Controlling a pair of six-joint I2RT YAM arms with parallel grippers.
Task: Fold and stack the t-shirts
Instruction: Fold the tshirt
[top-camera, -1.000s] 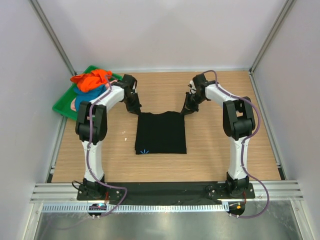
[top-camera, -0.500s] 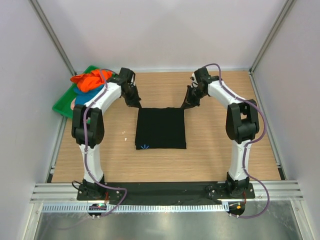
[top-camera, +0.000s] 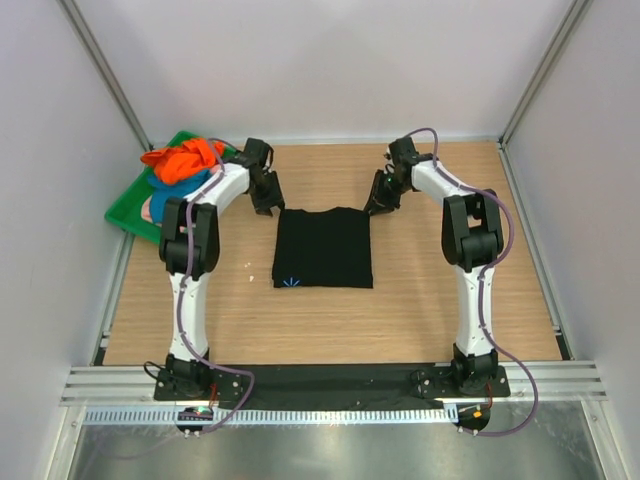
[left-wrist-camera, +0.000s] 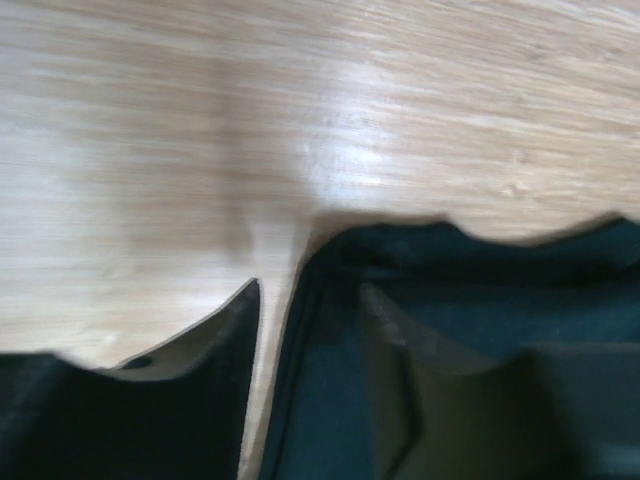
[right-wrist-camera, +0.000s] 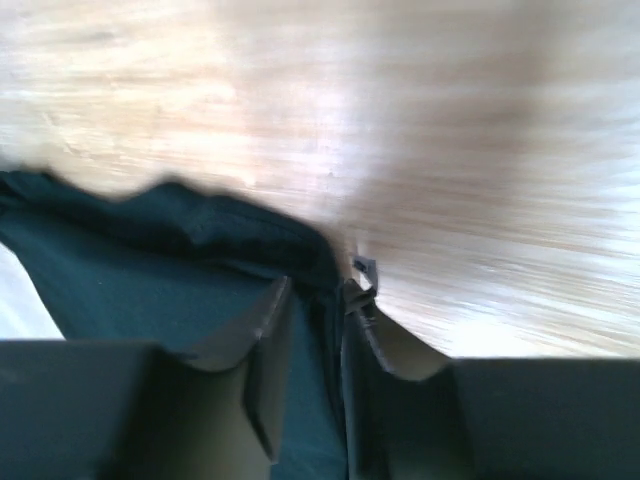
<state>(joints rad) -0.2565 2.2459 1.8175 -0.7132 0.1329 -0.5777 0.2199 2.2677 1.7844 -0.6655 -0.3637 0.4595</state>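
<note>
Here fingers (left-wrist-camera: 215, 345) straddle black t-shirt's (top-camera: 322, 250) far corners

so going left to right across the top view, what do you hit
green tray → left hand → black t-shirt → right hand

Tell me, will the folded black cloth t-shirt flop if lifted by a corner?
Probably floppy: the black cloth t-shirt has a wavy, rumpled far edge. Likely light too, since it lies thin and flat on the wooden table.
</note>
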